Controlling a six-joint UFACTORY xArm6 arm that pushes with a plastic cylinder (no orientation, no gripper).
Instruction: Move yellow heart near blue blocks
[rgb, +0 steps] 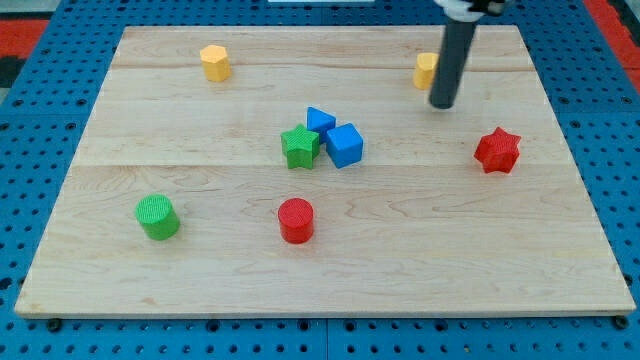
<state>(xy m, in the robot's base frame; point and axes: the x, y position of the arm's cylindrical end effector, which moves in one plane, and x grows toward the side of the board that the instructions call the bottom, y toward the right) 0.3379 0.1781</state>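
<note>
My tip (442, 103) is near the view's top right, just right of and slightly below a yellow block (426, 70), partly hidden behind the rod; its shape cannot be made out. Two blue blocks sit near the board's middle: a blue cube (345, 145) and a smaller blue block (320, 120) behind it. A green star (299, 146) touches them on the left. A yellow hexagonal block (214, 62) stands at the view's top left.
A red star (497, 150) lies at the right. A red cylinder (296, 220) is below the blue blocks. A green cylinder (157, 217) is at the lower left. The wooden board (150, 290) lies on a blue pegboard.
</note>
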